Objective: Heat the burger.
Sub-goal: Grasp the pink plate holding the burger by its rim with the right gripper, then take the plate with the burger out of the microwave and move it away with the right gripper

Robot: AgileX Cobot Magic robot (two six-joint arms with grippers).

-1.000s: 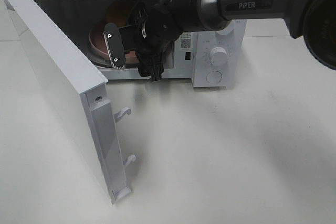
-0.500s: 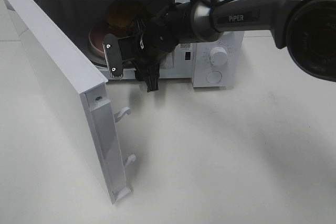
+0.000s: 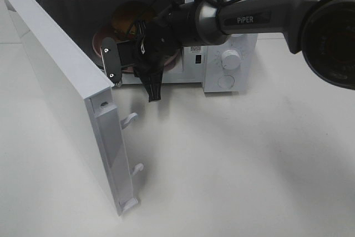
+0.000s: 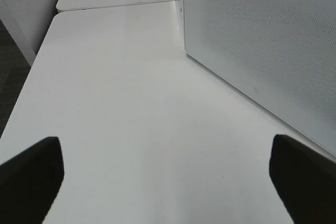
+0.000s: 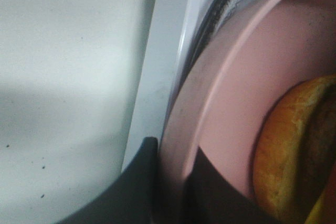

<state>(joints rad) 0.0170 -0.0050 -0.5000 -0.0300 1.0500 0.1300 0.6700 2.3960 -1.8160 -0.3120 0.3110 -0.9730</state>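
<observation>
Burger: the tall golden-brown burger (image 3: 128, 16) shows only its bun top inside the white microwave (image 3: 233, 37); the black right arm (image 3: 222, 18) covers the layers.
Plate: the round pink plate (image 5: 231, 124) runs off the right wrist picture's edge, and only slivers of it show past the wrist overhead.
Right gripper (image 5: 170, 182): just two dark finger stubs, blurred, straddling the plate rim.
Left gripper (image 4: 168, 174): two dark fingertips cut off at the picture's corners.
Microwave door (image 4: 273, 45): cropped in the left wrist view.
</observation>
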